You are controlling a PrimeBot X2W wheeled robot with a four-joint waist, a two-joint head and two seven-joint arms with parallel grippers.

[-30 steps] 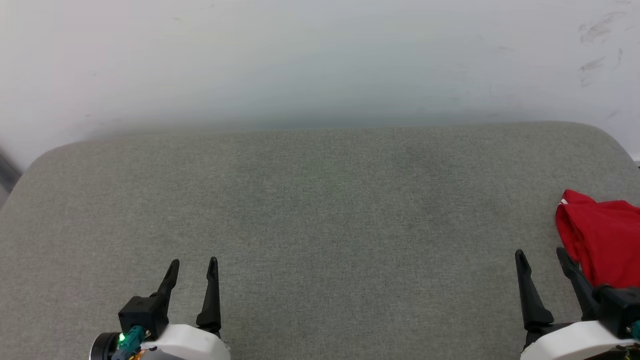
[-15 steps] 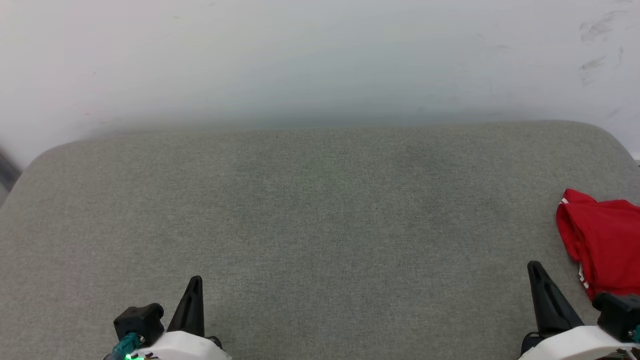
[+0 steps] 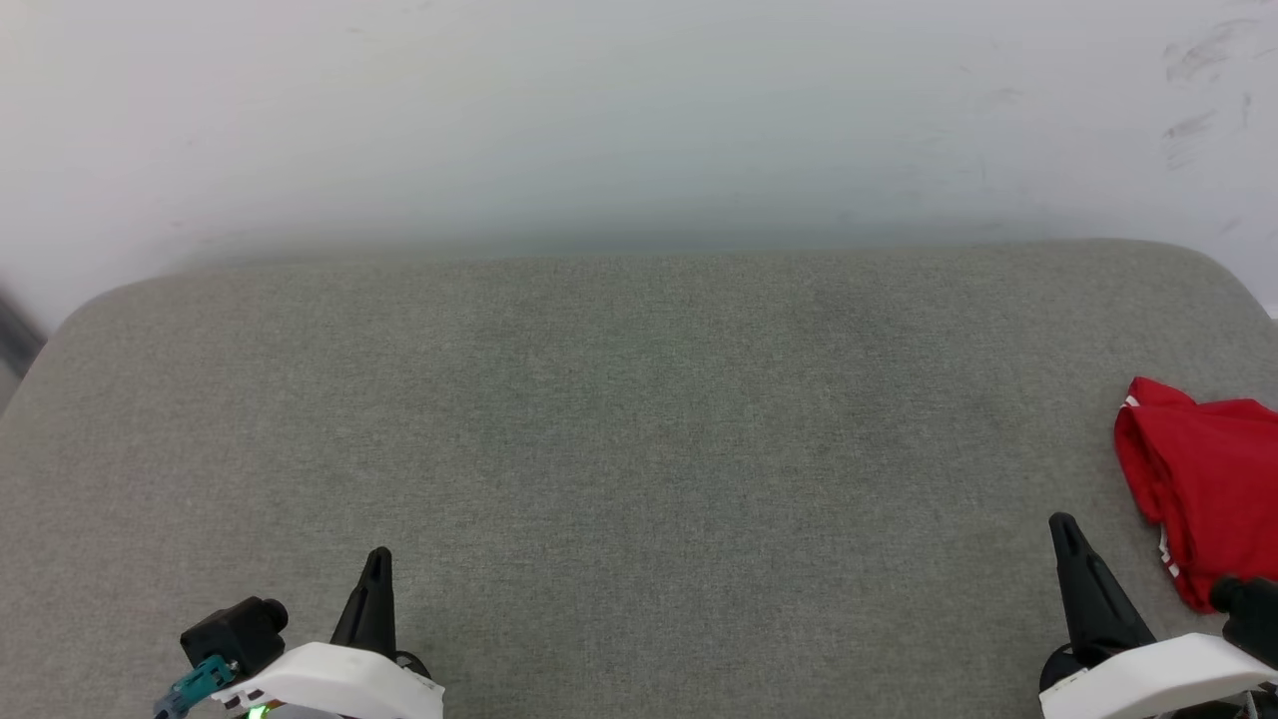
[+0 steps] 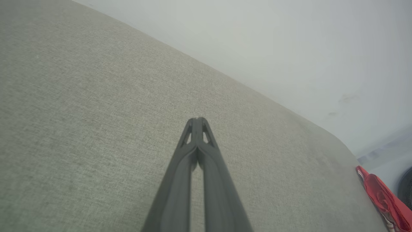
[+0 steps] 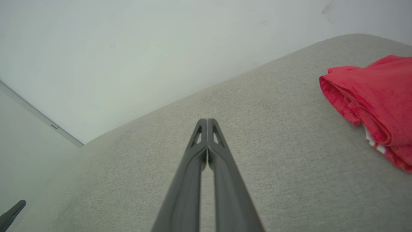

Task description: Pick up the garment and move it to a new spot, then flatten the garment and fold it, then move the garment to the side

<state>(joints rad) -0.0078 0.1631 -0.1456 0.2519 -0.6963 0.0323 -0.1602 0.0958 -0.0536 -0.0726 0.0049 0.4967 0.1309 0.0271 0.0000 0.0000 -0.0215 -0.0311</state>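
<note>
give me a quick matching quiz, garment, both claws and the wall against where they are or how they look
Things: 1 garment; 2 left claw; 3 right claw; 4 wall.
Descriptions: a shut, lower left of head view; b pale with dark scuffs; c red, bunched at head view's right edge; d shut, near the garment, not touching.
Pairs: 1-c, 2-a, 3-d, 4-b.

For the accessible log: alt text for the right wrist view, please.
The right gripper, shut and empty, points out over a grey cushion. A bunched red garment lies on the cushion at the right of the view, apart from the fingers. A pale wall rises behind.
</note>
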